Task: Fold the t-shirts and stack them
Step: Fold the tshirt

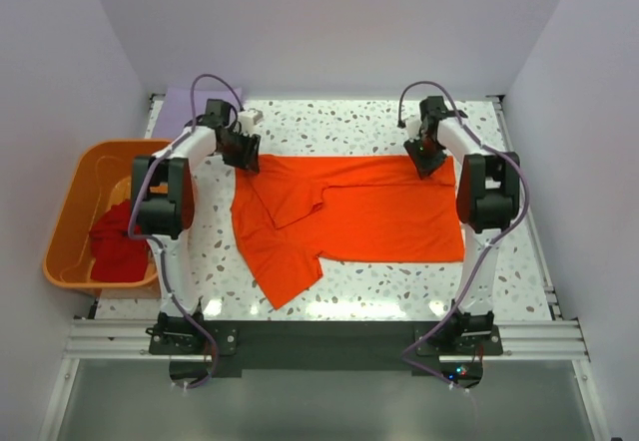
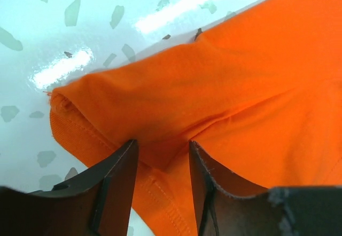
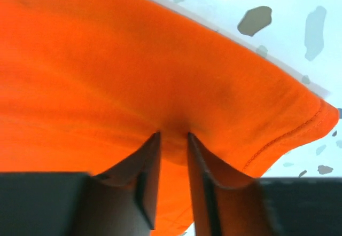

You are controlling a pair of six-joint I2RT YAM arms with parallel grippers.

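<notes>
The bright orange t-shirt [image 1: 369, 207] lies spread across the middle of the table, with one sleeve [image 1: 285, 276] hanging toward the near edge. My left gripper [image 1: 243, 154] is at its far left corner, and the wrist view shows it [image 2: 163, 150] open over a ridge of the orange cloth [image 2: 224, 86]. My right gripper [image 1: 424, 159] is at the far right corner, and its wrist view shows it [image 3: 173, 137] partly open over a tented fold of the cloth [image 3: 133, 70] near the hem. The darker red t-shirt [image 1: 118, 246] lies crumpled in the tub. The pale lavender t-shirt [image 1: 183, 104] lies at the far left corner.
A rigid orange plastic tub [image 1: 62, 231] stands off the left side of the table. The speckled white tabletop [image 1: 399, 281] shows around the shirt. Pale walls close in on three sides, and a metal rail [image 1: 319, 339] runs along the near edge.
</notes>
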